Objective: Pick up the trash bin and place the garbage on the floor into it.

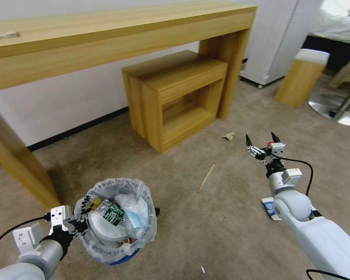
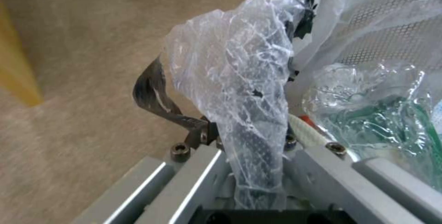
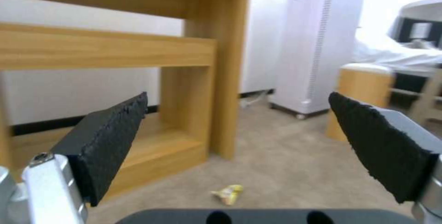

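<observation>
Left pincer (image 1: 78, 225) clamped on trash bin (image 1: 116, 221) rim; right pincer (image 1: 262, 140), fingers apart, above floor (image 1: 206, 233) near yellow wrapper (image 1: 229, 136) and wooden stick (image 1: 206, 177).

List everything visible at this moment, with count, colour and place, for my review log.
trash bin: one, blue with clear bag, near left, holding a green-label bottle and blue mask
wooden stick: one, tan, on the carpet mid-floor
yellowish wrapper: one, by the desk leg
blue-white packet: one, beside the right arm
desk: one, light wood, along the wall
small wooden shelf: one, under the desk
left gripper: clamped on the bin's rim
right gripper: open, empty, above the floor
</observation>
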Robot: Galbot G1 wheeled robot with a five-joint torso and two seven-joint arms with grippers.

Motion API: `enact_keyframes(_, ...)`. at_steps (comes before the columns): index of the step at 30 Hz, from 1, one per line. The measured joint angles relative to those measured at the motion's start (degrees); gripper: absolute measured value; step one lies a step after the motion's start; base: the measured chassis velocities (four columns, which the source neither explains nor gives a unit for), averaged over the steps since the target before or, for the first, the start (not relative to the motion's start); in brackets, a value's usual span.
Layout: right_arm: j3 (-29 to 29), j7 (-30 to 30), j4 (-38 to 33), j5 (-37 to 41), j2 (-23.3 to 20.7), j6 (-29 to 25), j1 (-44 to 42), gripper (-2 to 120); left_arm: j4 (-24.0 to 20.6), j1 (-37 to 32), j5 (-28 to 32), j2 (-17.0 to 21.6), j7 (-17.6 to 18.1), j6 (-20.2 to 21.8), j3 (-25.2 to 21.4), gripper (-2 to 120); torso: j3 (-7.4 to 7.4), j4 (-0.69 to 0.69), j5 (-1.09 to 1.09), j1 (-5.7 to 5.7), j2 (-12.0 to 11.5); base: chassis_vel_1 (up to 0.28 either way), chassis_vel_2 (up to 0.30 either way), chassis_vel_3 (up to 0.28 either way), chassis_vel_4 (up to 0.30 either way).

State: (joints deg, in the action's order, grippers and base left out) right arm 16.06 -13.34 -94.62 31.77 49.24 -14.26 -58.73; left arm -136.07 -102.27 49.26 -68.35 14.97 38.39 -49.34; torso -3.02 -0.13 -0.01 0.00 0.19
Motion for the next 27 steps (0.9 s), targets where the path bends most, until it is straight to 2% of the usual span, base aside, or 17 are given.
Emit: enact_keyframes(27,3.31,-0.07,-3.67,-0.91,-0.39,0.20,-3.77,100,-2.90,-3.77,1.07,1.34,0.47,1.00,-0.41,1,0.00,0.00,0.01,0.00,0.00,-0.092,-0.091,-0.084,-0.091)
